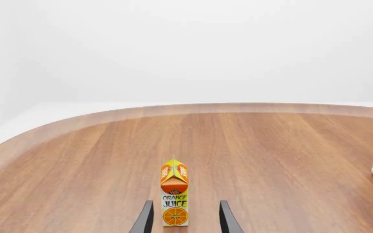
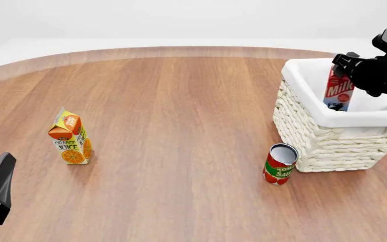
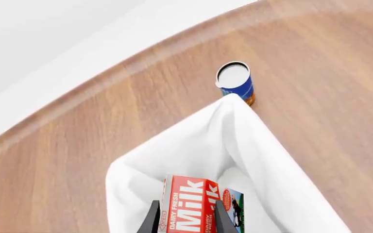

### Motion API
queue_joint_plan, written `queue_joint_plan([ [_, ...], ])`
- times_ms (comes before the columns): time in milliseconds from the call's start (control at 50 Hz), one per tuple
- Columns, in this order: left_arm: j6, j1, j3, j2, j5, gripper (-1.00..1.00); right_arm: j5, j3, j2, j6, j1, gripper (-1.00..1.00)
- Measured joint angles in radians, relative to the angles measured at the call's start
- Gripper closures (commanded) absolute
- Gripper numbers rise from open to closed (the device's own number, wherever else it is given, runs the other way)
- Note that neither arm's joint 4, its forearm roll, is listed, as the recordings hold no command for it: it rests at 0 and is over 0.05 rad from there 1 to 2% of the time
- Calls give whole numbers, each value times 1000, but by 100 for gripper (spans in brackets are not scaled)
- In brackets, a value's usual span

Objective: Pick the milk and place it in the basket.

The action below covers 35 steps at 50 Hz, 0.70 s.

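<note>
Hanging inside the basket (image 2: 328,146), the milk (image 2: 338,89) sits upright between the two fingers of the right tool (image 2: 344,64), which grips it near its red top; in the right wrist view the carton (image 3: 193,204) fills the gap between the dark fingers, with the white cloth lining below and around it. Whether the carton's base touches the basket floor cannot be told. The basket stands on the right part of the wooden desk (image 2: 180,126), its wicker wall facing the camera. Just beside its near left corner stands a tomato can (image 2: 279,164), upright and apart from the wicker. Well away, on the left part of the desk, an orange juice carton (image 2: 70,137) stands upright. The left tool (image 1: 184,218) hangs low near the desk, its fingers spread wide and holding nothing, with the juice carton seen between them farther along.
</note>
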Motion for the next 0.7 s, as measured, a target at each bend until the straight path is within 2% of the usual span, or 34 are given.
queue_joint_plan([
  [460, 0, 0, 0, 0, 0, -100, -16, 33, -7, 2, 1, 100],
  [480, 0, 0, 0, 0, 0, -100, -19, 35, -7, 6, 3, -100],
  [700, 0, 0, 0, 0, 0, -100, -40, 45, -24, 58, 22, -100],
])
